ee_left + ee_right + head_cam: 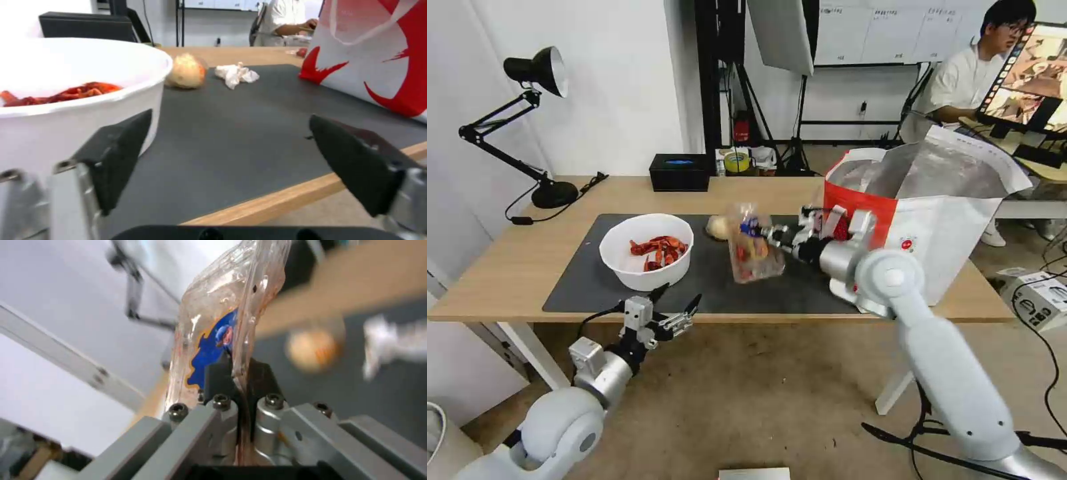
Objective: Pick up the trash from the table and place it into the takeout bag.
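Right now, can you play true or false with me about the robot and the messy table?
1. The right pincer is pinching the clear plastic tray. True.
2. The left pincer is holding the white bowl. False: it is open and empty, at the table's front edge, near the bowl.
3. The bowl has red shells in it. True.
4. The crumpled tissue is already inside the takeout bag. False: it lies on the dark mat, beside the beige ball.
5. The bag is lying flat. False: it stands upright and open on the table's right end.
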Controlling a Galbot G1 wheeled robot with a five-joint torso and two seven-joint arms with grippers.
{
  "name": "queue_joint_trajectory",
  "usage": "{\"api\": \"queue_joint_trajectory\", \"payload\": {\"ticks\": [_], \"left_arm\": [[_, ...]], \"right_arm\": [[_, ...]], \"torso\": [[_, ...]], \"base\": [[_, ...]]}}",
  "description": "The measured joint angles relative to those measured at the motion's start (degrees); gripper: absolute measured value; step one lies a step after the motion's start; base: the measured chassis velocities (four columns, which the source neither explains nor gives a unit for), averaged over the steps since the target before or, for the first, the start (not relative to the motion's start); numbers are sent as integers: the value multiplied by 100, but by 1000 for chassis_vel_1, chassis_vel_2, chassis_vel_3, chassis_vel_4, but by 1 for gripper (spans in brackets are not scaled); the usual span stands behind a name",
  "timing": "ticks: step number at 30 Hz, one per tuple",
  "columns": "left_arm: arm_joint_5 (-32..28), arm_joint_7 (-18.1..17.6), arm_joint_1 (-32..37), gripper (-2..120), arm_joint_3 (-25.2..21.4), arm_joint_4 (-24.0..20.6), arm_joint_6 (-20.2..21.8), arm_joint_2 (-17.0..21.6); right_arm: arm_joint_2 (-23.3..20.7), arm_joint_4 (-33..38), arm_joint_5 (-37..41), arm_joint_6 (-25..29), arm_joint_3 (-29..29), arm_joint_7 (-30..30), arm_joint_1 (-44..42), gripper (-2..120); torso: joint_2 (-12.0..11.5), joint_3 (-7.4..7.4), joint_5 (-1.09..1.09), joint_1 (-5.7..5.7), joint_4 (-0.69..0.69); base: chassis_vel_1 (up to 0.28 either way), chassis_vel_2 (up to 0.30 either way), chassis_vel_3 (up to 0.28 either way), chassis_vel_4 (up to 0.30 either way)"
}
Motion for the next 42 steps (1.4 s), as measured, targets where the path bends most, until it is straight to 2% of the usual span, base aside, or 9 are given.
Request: {"api": "queue_joint_trajectory", "payload": {"ticks": [6, 8, 9, 11, 18, 20, 25, 29, 42], "left_arm": [[-58, 92, 194, 100, -206, -32, -73, -6], [-22, 122, 296, 100, -270, -32, -128, -56], [-22, 122, 296, 100, -270, -32, -128, -56], [5, 135, 381, 100, -289, -48, -147, -121], [52, 144, 512, 100, -289, -164, -147, -216], [56, 144, 521, 100, -287, -216, -147, -214], [57, 140, 537, 100, -294, -274, -146, -183], [35, 139, 528, 100, -291, -312, -114, -130], [-44, 122, 366, 100, -137, -305, -35, -38]], "right_arm": [[-465, 449, 193, 554, 295, 97, 146, 0], [-870, 654, 274, 890, 524, 182, 187, 0], [-870, 654, 274, 890, 524, 182, 187, 0], [-1177, 763, 265, 1115, 739, 320, 193, 0], [-1731, 812, -127, 1521, 1136, 717, 145, 0], [-1886, 667, -516, 1651, 1183, 881, 113, 0], [-1992, 340, -965, 1720, 1153, 1184, 114, 0], [-2008, -15, -1327, 1790, 1060, 1135, 147, 0], [-1916, -265, -1393, 1804, 987, 1075, -51, 0]], "torso": [[0, 0, 1, -1, 0], [0, 0, 1, 0, -1], [0, 0, 1, 0, -1], [0, 1, 2, 0, -1], [0, 0, 2, -1, -1], [0, 1, 1, -1, -1], [0, 1, 2, 0, -1], [0, 1, 1, 0, -1], [0, 1, -1, 0, 0]], "base": [[0, 0, 0, 0], [0, 0, 0, 0], [0, 0, 0, 0], [0, 0, 0, 0], [0, 0, 0, 0], [0, 0, 0, 0], [0, 0, 0, 0], [0, 0, 0, 0], [0, 0, 0, 0]]}}
